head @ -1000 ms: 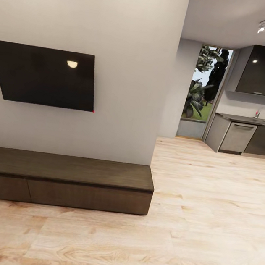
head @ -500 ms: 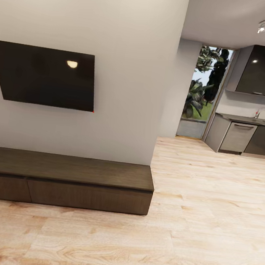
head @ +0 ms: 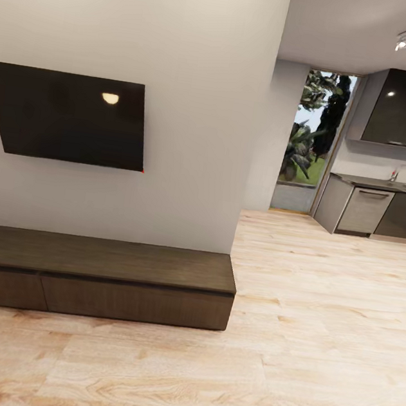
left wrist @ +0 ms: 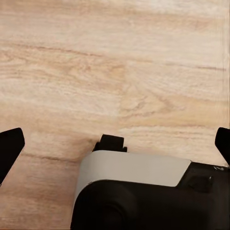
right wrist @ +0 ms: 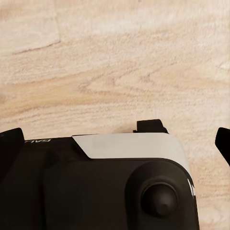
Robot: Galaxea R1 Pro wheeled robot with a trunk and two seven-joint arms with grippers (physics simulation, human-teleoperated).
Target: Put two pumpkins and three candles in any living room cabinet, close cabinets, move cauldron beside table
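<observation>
The long dark cabinet (head: 98, 275) sits shut against the wall under the television (head: 69, 117), while left gripper (left wrist: 115, 143) and right gripper (right wrist: 120, 139) hang spread and empty over bare floorboards, ready for carrying.

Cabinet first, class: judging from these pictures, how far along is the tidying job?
Done: the cabinet looks fully closed, top bare. In hand: nothing; the left gripper and right gripper hang open over wood floor. Left: pumpkins, candles and cauldron aren't visible here, so their state is unknown.
</observation>
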